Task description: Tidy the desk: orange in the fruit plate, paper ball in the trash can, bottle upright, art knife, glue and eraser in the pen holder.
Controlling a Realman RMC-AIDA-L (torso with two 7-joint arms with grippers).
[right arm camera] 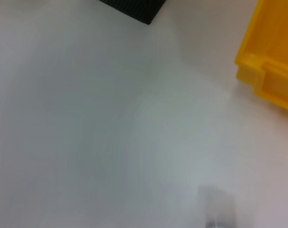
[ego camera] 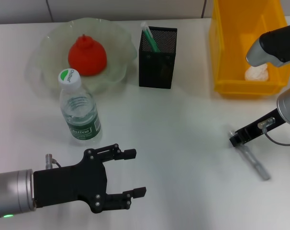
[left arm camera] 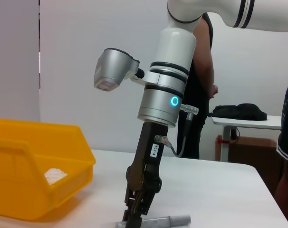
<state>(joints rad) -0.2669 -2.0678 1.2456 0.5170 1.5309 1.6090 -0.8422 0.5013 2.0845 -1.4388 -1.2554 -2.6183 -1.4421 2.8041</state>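
The orange (ego camera: 87, 55) lies in the pale green fruit plate (ego camera: 117, 38). The bottle (ego camera: 79, 109) stands upright in front of the plate. A green and white stick (ego camera: 150, 38) stands in the black mesh pen holder (ego camera: 158, 58). The paper ball (ego camera: 257, 73) lies in the yellow bin (ego camera: 226, 52). The grey art knife (ego camera: 254, 160) lies flat on the table at the right. My right gripper (ego camera: 236, 139) is down at the knife's far end, also seen in the left wrist view (left arm camera: 134, 216) above the knife (left arm camera: 168, 220). My left gripper (ego camera: 135, 172) is open and empty at the front left. No eraser shows.
The white table (ego camera: 183, 124) runs between the two arms. In the left wrist view the yellow bin (left arm camera: 34, 166) stands beside the right arm, and a person (left arm camera: 201, 85) stands behind the table. The right wrist view shows the bin's corner (right arm camera: 270, 71) and the pen holder's base (right arm camera: 134, 9).
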